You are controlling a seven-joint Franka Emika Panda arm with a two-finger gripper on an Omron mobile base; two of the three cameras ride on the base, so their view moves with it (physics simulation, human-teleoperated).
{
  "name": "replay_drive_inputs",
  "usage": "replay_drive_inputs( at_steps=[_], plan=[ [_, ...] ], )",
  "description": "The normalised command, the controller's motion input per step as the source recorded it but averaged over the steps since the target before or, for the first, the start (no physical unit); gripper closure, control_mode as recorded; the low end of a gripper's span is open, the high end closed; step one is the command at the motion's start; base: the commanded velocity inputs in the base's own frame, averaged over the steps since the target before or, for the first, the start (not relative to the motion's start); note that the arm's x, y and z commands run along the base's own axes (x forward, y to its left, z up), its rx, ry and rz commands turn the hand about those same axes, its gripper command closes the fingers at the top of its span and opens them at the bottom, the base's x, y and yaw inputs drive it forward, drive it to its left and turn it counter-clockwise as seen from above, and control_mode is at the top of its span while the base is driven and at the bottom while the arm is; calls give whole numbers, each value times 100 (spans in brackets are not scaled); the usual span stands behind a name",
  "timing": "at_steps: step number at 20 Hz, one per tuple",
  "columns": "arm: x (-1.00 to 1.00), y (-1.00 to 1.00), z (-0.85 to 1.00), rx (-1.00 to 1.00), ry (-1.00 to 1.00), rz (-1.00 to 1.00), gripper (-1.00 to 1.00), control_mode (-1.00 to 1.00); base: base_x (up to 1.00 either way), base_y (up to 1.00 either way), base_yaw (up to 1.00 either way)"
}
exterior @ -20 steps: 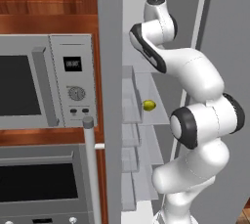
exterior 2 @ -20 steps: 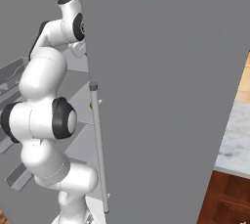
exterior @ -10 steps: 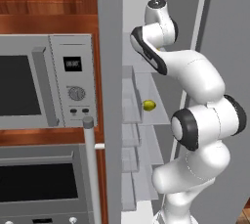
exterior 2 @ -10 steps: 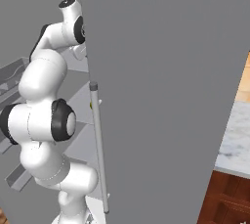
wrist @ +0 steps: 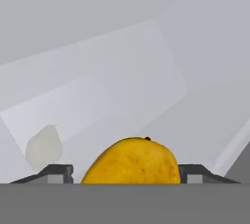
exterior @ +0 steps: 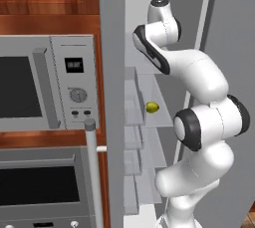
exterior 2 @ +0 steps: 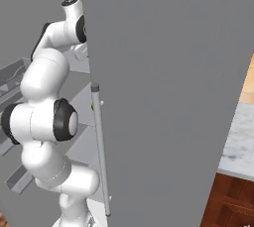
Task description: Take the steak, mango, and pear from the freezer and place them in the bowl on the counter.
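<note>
Your arm reaches up and into the open freezer (exterior: pixel 113 33), with its upper links bent over toward the top shelves in the left base view. In the hand view the mango (wrist: pixel 131 162), orange-yellow and oval with a small dark spot at its top, sits between the two finger tips of the gripper (wrist: pixel 126 173). One tip shows on each side of the fruit, close against its flanks. You cannot tell from these pictures whether the tips press on the mango or only stand beside it, so the hold is uncertain; the jaws stand wide, about the width of the fruit. The mango lies on a pale translucent shelf (wrist: pixel 97 96) inside the freezer, near the shelf edge closest to the hand camera. A faint pale blotch (wrist: pixel 44 145) shows through the shelf to the left of the mango in that view; what it is cannot be told. In the left base view the pear (exterior: pixel 152 107), small and yellow-green, rests on a lower shelf, near its front edge and well below the hand. The freezer door (exterior 2: pixel 163 97) stands open and its long grey rod handle (exterior 2: pixel 99 146) runs down its near edge in the right base view. Past the door at the right edge, a strip of the marble surface (exterior 2: pixel 240 141) shows over brown wood. A microwave (exterior: pixel 47 82) and a wall oven (exterior: pixel 42 187) sit left of the freezer.
</note>
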Motion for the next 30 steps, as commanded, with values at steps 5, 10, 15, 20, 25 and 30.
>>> replay_drive_inputs(
  at_steps=[5, 10, 15, 20, 25, 30],
  plan=[
    [1, -7, -58, 0, 16, 0, 100, -100, 0, 0, 0],
    [-37, 0, -4, 3, -6, 1, 100, -100, 0, 0, 0],
    [-59, 0, -2, 9, -11, 4, 100, -100, 0, 0, 0],
    [-97, 17, 0, 5, -26, 4, 100, -100, 0, 0, 0],
    [-100, 11, 0, 5, -9, 0, 100, -100, 0, 0, 0],
    [-100, -1, 9, 0, 1, 0, 100, -100, 0, 0, 0]
  ],
)
